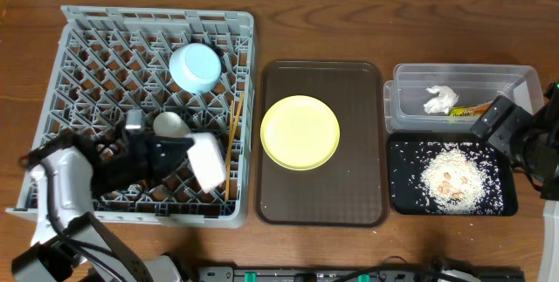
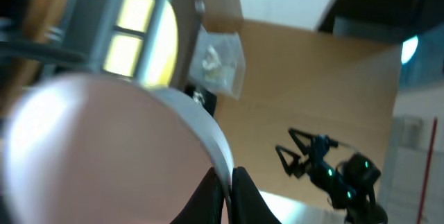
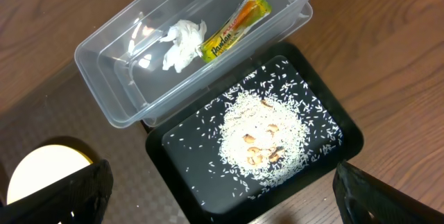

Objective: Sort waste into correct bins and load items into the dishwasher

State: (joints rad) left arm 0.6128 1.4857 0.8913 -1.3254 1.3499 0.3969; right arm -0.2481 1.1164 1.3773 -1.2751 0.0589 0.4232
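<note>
My left gripper (image 1: 194, 148) is above the grey dish rack (image 1: 87, 20), shut on the rim of the small white cup (image 1: 208, 161), which is tilted; in the left wrist view the jaws (image 2: 227, 182) pinch the cup's rim (image 2: 104, 154). The light blue bowl (image 1: 194, 65) and the chopsticks (image 1: 232, 138) are in the rack. The yellow plate (image 1: 300, 132) lies on the brown tray. My right gripper (image 1: 493, 123) (image 3: 222, 189) is open and empty above the black tray (image 3: 180, 175), which holds rice scraps (image 3: 263, 137). The napkin (image 3: 182, 42) and wrapper (image 3: 232, 26) lie in the clear container (image 3: 104, 50).
The dark brown serving tray (image 1: 358, 203) sits between the rack and the two bins. A pale rounded thing (image 1: 170, 125) lies in the rack beside my left gripper. Bare wooden table runs along the front edge.
</note>
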